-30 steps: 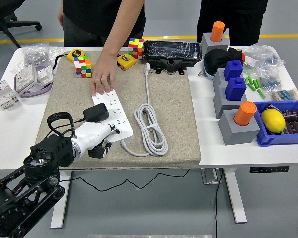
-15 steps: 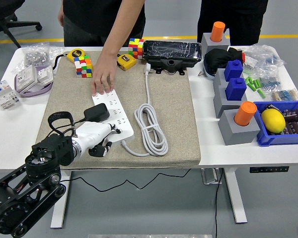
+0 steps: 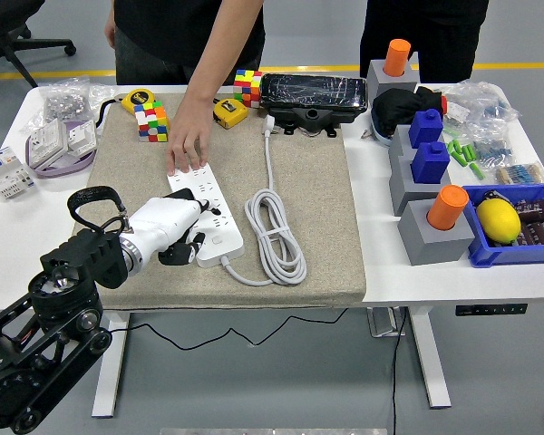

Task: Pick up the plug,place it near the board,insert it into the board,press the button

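We see, from above, a white power strip (image 3: 205,210) lying on a beige mat (image 3: 317,208) on a white desk (image 3: 18,245); its long axis runs from the far left down toward the near right, and its white cable (image 3: 276,231) leaves the near end and coils just beside it on the right. Our left hand (image 3: 177,237), white with dark fingertips, hovers over the near half of the strip, fingers curled downward; the black plug is hidden under it, so we cannot tell whether the hand grasps it or which way its prongs point. A person's hand (image 3: 188,140) presses flat on the far end of the strip, steadying it. Our right hand is out of sight. We judge the main risk to be misalignment; if the prongs meet the strip at an angle, or between sockets, a push may skid the strip across the mat toward the cable; the person's fingers lie near enough to be bumped.
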